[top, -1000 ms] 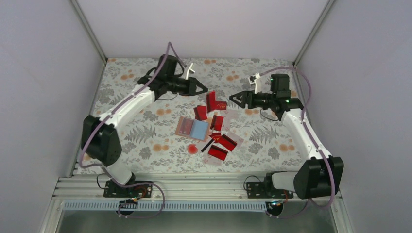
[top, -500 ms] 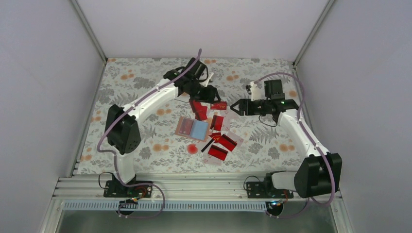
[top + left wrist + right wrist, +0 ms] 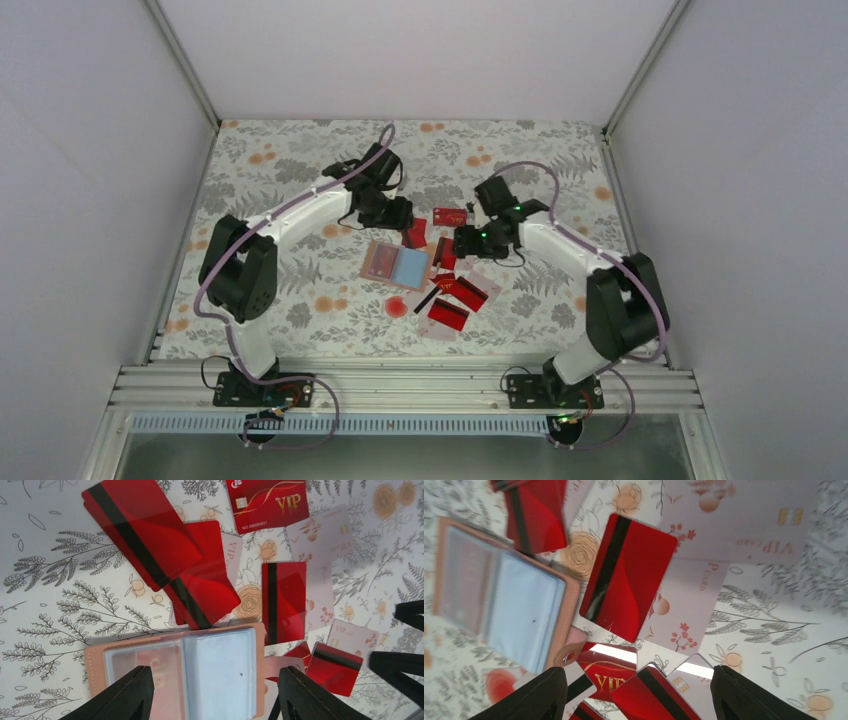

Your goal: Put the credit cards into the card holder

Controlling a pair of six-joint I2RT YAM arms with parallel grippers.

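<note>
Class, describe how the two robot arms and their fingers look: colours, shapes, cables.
The left arm and right arm have white tubular links between chunky black joints. A lilac cable loops along each. Small green lights glow near the right wrist. The fingers are matte black, broad and tapering.

Table: one, covered by a white cloth (image 3: 270,195) printed with grey ferns and orange flowers
Walls: three plain pale lilac-grey panels: back wall (image 3: 420,50), left wall (image 3: 80,200), right wall (image 3: 760,200)
Frame: slanting metal left post (image 3: 185,62) and right post (image 3: 645,62) at the back corners
Near edge: grooved aluminium rail (image 3: 400,385); perforated strip (image 3: 420,423) below it; dull metal shelf (image 3: 400,458) lowest
Light: even, soft, faint shadows
</note>
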